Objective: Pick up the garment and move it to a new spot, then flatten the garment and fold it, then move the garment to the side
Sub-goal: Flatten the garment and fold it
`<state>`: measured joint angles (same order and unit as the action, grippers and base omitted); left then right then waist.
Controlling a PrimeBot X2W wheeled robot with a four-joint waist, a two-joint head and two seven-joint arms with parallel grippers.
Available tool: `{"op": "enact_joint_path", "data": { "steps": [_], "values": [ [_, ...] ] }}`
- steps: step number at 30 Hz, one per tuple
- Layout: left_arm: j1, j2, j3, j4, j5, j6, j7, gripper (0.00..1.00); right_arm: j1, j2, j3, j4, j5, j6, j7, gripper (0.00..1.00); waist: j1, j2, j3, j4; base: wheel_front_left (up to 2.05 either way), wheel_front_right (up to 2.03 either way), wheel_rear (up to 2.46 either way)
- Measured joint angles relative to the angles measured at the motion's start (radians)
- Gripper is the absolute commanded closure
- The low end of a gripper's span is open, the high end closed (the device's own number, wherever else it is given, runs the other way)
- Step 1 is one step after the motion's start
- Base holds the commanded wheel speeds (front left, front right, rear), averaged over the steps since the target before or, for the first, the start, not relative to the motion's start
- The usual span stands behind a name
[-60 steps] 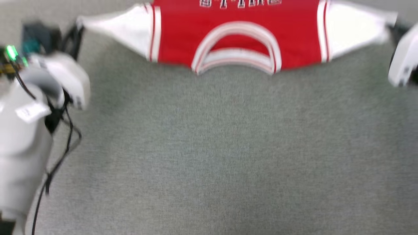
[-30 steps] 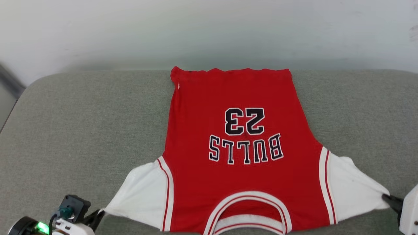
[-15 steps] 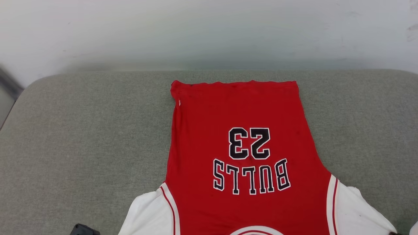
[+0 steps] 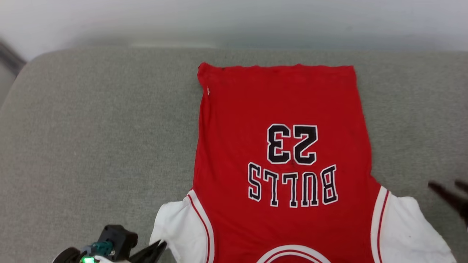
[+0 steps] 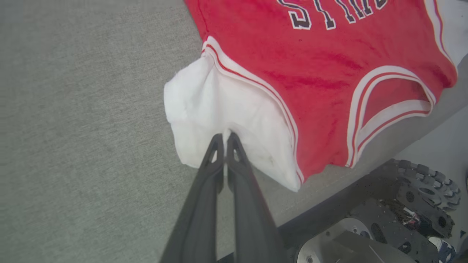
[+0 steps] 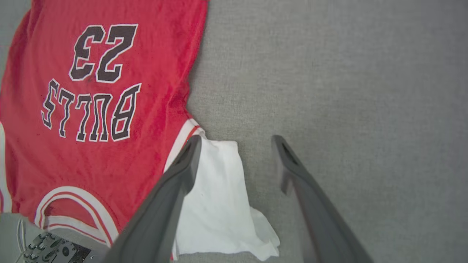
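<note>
Garment [image 4: 285, 146] lies flat on grey cushion [image 4: 91, 128], printed side up, long axis running straight away from the robot: hem at far end, round collar at near edge, so lettering and 23 read upside down in head view (white sleeves out to either side). Left gripper [image 5: 223, 136] is pinched closed on the edge of its side's white sleeve, fabric puckered at the tips. Right gripper [image 6: 237, 140] is spread wide and holds nothing, one finger over the other sleeve, one over bare cushion.
</note>
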<state>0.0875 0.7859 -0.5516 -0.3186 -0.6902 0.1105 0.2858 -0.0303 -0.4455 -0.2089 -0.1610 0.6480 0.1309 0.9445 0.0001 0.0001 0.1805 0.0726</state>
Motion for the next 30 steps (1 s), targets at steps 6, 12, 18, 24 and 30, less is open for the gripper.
{"op": "enact_joint_path", "data": {
  "steps": [6, 12, 18, 24, 30],
  "values": [
    [-0.044, 0.0, -0.005, -0.136, 0.036, 0.025, 0.037, 1.0, -0.284, -0.026, 0.024, -0.017, -0.008, 0.0, 0.09, 0.0, 0.0001, 0.0, 0.113, 0.037, 0.0, 0.0, 0.0],
    [-0.101, -0.018, -0.029, -0.219, 0.067, 0.016, 0.055, 1.0, -0.569, -0.053, 0.055, 0.075, -0.087, 0.0, 0.222, 0.0, 0.0002, 0.0, 0.235, 0.103, 0.0, 0.0, 0.0],
    [-0.153, -0.054, -0.048, -0.236, 0.094, 0.0, 0.044, 1.0, -0.819, -0.048, 0.054, 0.199, -0.191, 0.0, 0.316, 0.0, 0.0002, 0.0, 0.345, 0.186, 0.0, 0.0, 0.0],
    [-0.194, -0.088, -0.063, -0.227, 0.106, -0.019, 0.026, 1.0, -0.974, -0.055, 0.065, 0.31, -0.31, 0.0, 0.36, 0.0, 0.0002, 0.0, 0.431, 0.266, 0.0, 0.0, 0.0],
    [-0.216, -0.112, -0.08, -0.198, 0.11, -0.041, 0.0, 1.0, -1.05, -0.032, 0.041, 0.39, -0.403, 0.0, 0.422, 0.0, 0.0002, 0.0, 0.494, 0.318, 0.0, 0.0, 0.0]
  ]
}}
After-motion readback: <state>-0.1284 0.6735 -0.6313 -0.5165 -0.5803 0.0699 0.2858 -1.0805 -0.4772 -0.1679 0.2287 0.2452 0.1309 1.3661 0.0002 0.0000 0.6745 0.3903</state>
